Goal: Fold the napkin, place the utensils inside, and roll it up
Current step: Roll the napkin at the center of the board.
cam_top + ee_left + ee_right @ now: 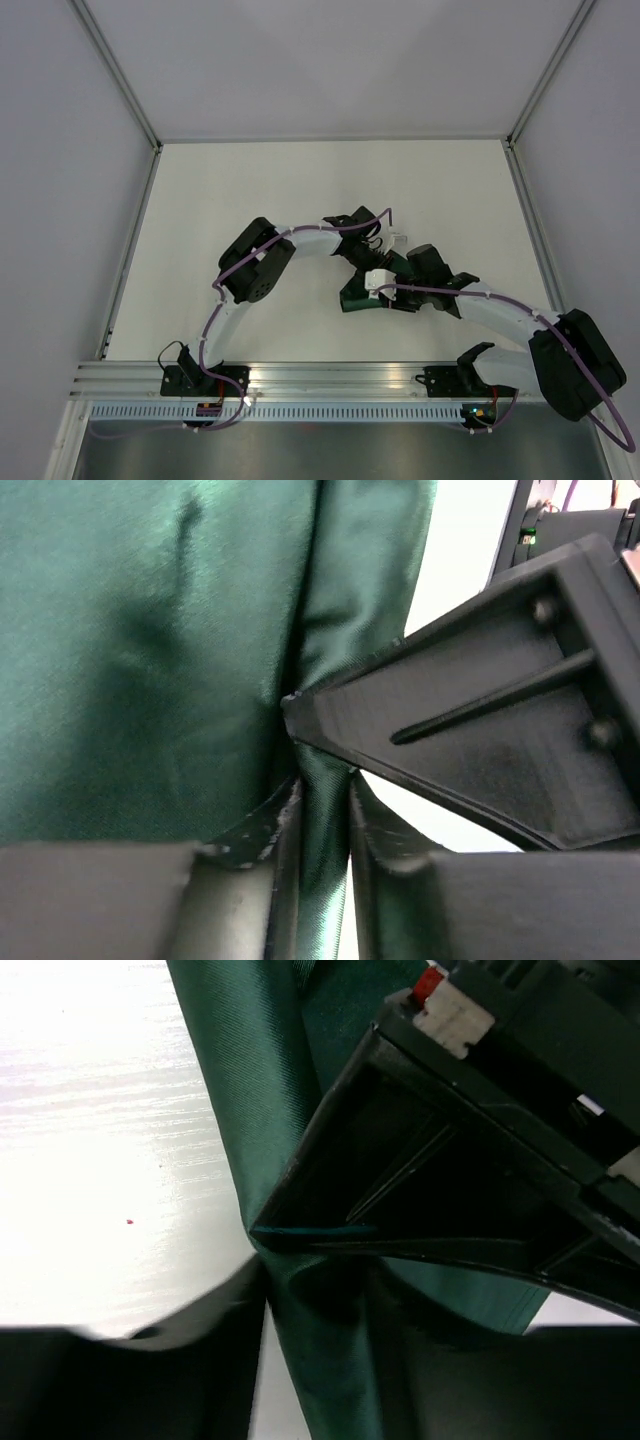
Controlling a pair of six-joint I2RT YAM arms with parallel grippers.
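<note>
The dark green napkin [362, 296] is bunched at the table's middle, mostly hidden under both grippers. My left gripper [385, 262] is shut on a fold of the napkin [322, 820], the cloth pinched between its fingers. My right gripper [392, 290] is closing on the napkin [320, 1350], close against the left gripper, whose black body [480, 1150] fills the right wrist view. The right gripper's body [500, 710] crosses the left wrist view. No utensils show in any view.
The white table [250, 190] is walled by grey panels on the left, back and right. An aluminium rail [330, 378] with both arm bases runs along the near edge.
</note>
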